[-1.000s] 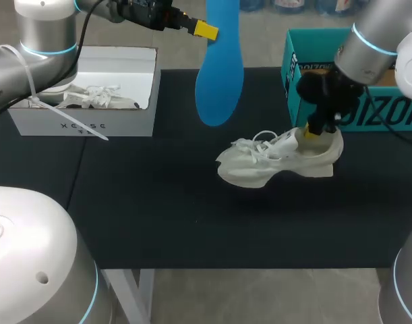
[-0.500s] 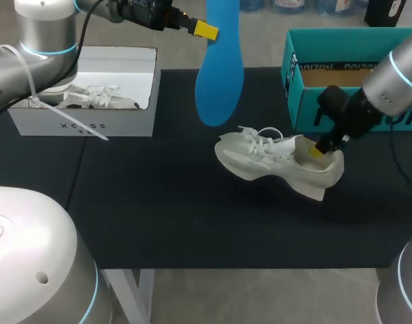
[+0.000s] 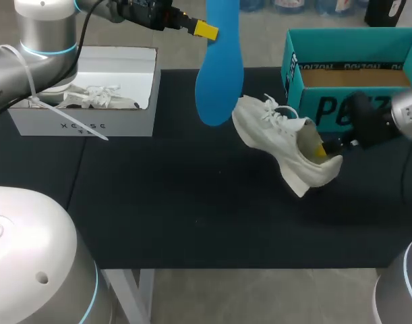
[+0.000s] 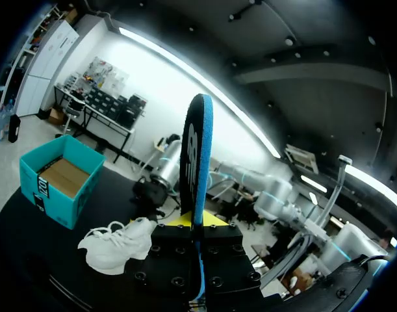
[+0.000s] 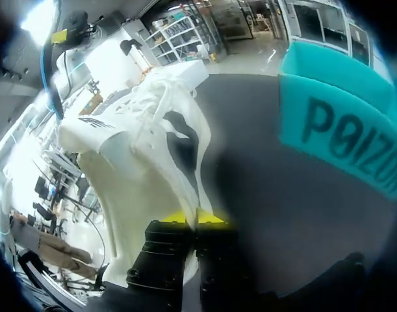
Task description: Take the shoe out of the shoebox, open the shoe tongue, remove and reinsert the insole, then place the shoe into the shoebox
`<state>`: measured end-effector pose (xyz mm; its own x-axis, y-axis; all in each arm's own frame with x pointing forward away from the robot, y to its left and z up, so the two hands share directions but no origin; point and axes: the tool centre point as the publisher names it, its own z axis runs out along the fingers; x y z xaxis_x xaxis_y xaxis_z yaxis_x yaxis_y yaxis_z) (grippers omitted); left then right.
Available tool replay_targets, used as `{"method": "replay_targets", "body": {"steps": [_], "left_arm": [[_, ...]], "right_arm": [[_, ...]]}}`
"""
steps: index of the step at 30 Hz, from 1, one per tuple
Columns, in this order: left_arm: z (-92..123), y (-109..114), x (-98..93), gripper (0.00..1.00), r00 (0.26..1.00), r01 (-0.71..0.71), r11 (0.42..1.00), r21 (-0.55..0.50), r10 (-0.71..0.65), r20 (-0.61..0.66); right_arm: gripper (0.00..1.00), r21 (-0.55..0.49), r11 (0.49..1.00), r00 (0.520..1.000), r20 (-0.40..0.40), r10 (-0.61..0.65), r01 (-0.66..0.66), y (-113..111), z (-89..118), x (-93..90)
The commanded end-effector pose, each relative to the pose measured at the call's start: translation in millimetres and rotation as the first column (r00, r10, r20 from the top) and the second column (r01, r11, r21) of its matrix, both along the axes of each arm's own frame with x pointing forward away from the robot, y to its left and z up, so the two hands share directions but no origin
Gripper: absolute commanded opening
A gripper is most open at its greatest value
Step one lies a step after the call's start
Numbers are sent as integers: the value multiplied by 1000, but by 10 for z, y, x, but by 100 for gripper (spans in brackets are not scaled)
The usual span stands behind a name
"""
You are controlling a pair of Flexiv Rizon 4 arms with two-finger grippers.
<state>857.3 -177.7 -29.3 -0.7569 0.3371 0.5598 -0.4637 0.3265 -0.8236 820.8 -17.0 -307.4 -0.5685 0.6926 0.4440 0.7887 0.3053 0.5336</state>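
A white shoe (image 3: pixel 286 145) hangs tilted above the black table, toe raised toward the back left, heel low. My right gripper (image 3: pixel 321 150) is shut on the heel collar; in the right wrist view the shoe (image 5: pixel 133 156) rises ahead of the gripper (image 5: pixel 193 220), the collar pinched between its yellow tips. My left gripper (image 3: pixel 207 30) is shut on the upper end of a blue insole (image 3: pixel 221 67) that hangs down beside the shoe's toe. In the left wrist view the insole (image 4: pixel 197 162) stands edge-on between the fingers, with the shoe (image 4: pixel 117 242) below. The teal shoebox (image 3: pixel 347 74) stands open at the back right.
A white box (image 3: pixel 91 94) with another white shoe (image 3: pixel 98 96) inside stands at the back left. The teal box (image 5: pixel 341 130) lies close beside the held shoe in the right wrist view. The black table (image 3: pixel 192 216) has free room in front.
My right arm has swung out to the right and lifted the shoe off the table, tipping its toe up toward the hanging insole. The left arm and insole have not moved.
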Motion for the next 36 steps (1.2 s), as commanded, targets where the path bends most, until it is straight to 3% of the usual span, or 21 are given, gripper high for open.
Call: {"method": "replay_targets", "body": {"steps": [1,8,13,20,36], "left_arm": [[2,-1,-1,0,1000,0,1000,2,0,1],[2,-1,-1,0,1000,0,1000,2,0,1],[2,-1,-1,0,1000,0,1000,2,0,1],[2,-1,-1,0,1000,0,1000,2,0,1],[2,-1,-1,0,1000,0,1000,2,0,1]], "right_arm": [[0,109,989,993,51,-109,103,-9,-34,-39],[0,73,990,991,56,-125,121,16,-45,-102],[0,33,966,966,36,-257,256,118,-32,-226],[0,-103,901,907,34,-420,422,225,-54,-299],[0,-201,839,856,-11,-517,505,368,-298,-79]]}}
